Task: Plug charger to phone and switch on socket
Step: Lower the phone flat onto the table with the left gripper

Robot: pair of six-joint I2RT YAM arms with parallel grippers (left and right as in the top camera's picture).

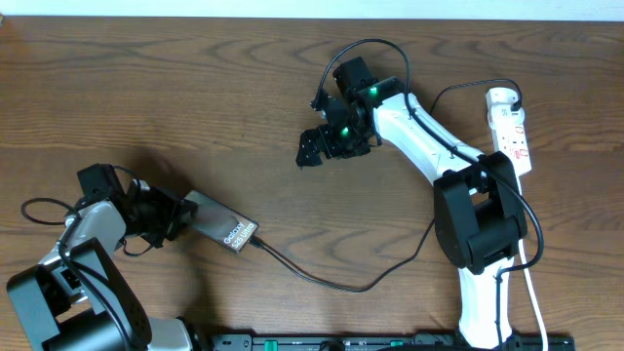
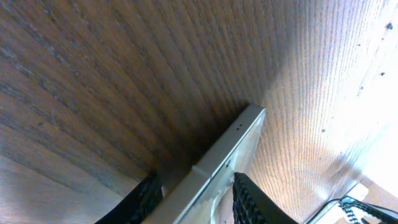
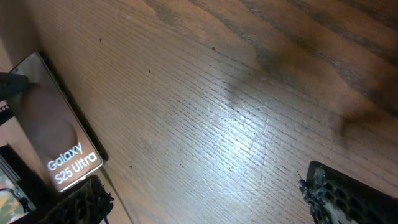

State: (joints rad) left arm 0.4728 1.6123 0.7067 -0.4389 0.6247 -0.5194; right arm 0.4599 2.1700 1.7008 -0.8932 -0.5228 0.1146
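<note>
Table: brown wood grain with darker streaks. Phone at 8 o'clock: dark, glossy, white lettering, silver edge. Charger: black cable. Socket at 2 o'clock: white, red markings, white cord. Right arm: white shell, black joints, green lights.

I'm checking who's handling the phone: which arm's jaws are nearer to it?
Left. The jaws of the left arm straddle one end of the phone; those of the right arm stand open, well apart from it.
</note>
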